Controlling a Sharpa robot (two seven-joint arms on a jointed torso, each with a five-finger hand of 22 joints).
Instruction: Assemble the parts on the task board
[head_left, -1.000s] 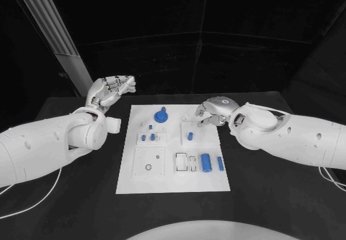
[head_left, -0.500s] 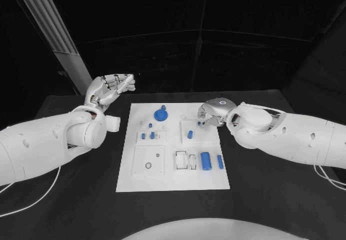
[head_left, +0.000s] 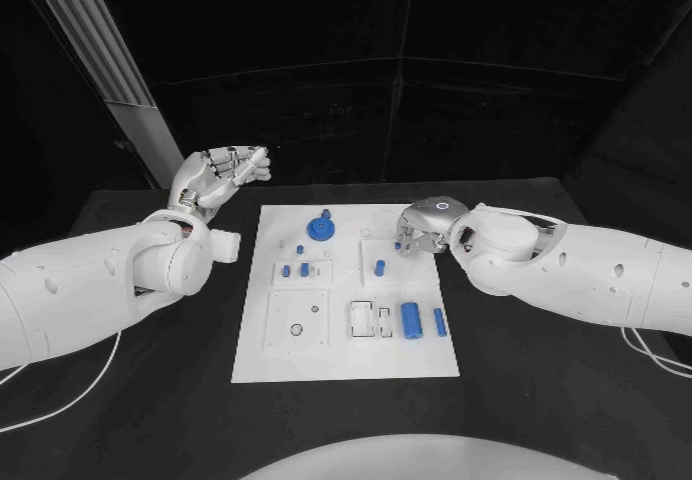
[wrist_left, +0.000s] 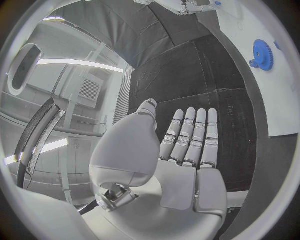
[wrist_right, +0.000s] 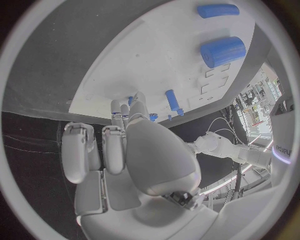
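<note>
The white task board (head_left: 346, 355) lies in the middle of the black table. On it are a blue gear (head_left: 323, 231), small blue pegs (head_left: 294, 270), a blue peg (head_left: 379, 268) and two blue cylinders (head_left: 413, 322). My right hand (head_left: 421, 224) hovers over the board's far right corner, fingers curled down toward the surface. In the right wrist view its fingers (wrist_right: 124, 114) and thumb reach close together toward the board (wrist_right: 156, 55); whether they pinch anything is hidden. My left hand (head_left: 224, 170) is raised beyond the board's far left corner, with straight fingers (wrist_left: 192, 140) and nothing in it.
The black table (head_left: 534, 380) runs around the board on all sides. A pale slanted post (head_left: 123, 90) stands behind the left arm. White cables (head_left: 65, 405) trail at both sides near the arms.
My right hand has crept a little to the left, further over the board's far right corner. The left hand has barely moved.
</note>
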